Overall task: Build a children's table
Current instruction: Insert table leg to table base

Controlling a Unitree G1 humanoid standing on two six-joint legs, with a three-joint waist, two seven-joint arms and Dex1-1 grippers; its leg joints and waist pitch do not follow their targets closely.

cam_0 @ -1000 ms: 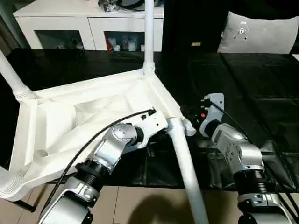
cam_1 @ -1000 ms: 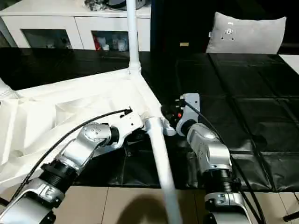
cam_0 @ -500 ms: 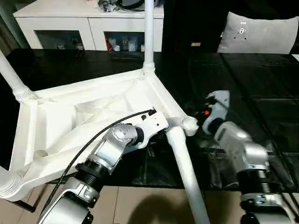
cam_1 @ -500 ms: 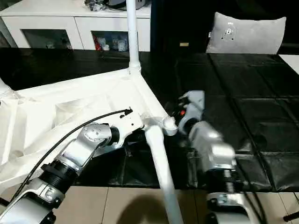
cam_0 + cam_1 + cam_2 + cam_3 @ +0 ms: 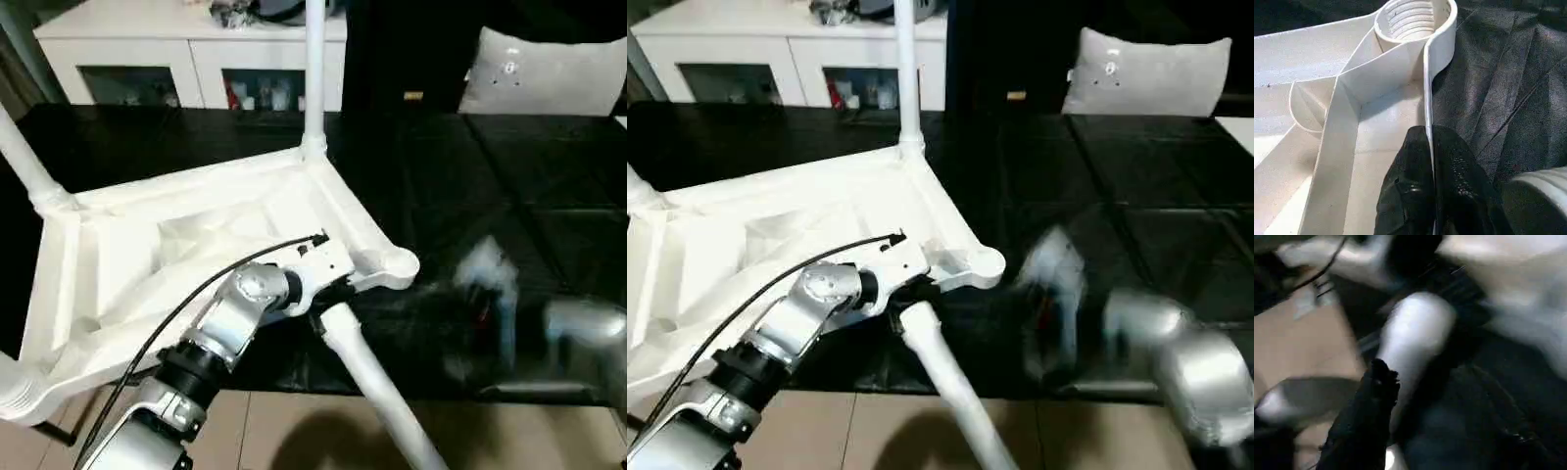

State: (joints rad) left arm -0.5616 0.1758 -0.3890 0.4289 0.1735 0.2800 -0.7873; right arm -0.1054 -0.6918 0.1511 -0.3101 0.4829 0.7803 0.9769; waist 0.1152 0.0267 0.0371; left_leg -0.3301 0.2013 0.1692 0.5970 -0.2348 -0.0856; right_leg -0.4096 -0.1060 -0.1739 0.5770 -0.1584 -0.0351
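Left gripper: the left gripper (image 5: 1432,161) is clamped on the thin side wall of the tabletop (image 5: 196,245), one black finger on each face, just short of the near corner socket (image 5: 1415,19).
Right gripper: the right gripper (image 5: 487,294) is a blur over the dark mat (image 5: 509,176), well off the tabletop; whether its fingers are parted or closed I cannot tell, and it seems to carry nothing.
Tabletop: it lies underside up, ribs showing, on the mat, with its near edge overhanging the tan floor (image 5: 284,431).
Fitted legs: one leg (image 5: 313,69) stands upright in the far corner socket; another leg (image 5: 24,162) rises from the left corner.
Loose leg: a further white leg (image 5: 367,377) slants down toward the floor, its upper end beside the left gripper and just below the empty threaded socket, not seated in it.
Step in hand: judged, fitting this leg into the near socket while the left gripper steadies the tabletop.
Next move: likely the right gripper must take the loose leg, bring its end square to the socket, and turn it in.
In the way: the leg could slide off to the floor; the left wrist cable (image 5: 196,294) crosses the tabletop near the socket.
Around: a white cabinet (image 5: 186,54) and a grey cushion (image 5: 544,73) stand beyond the mat.
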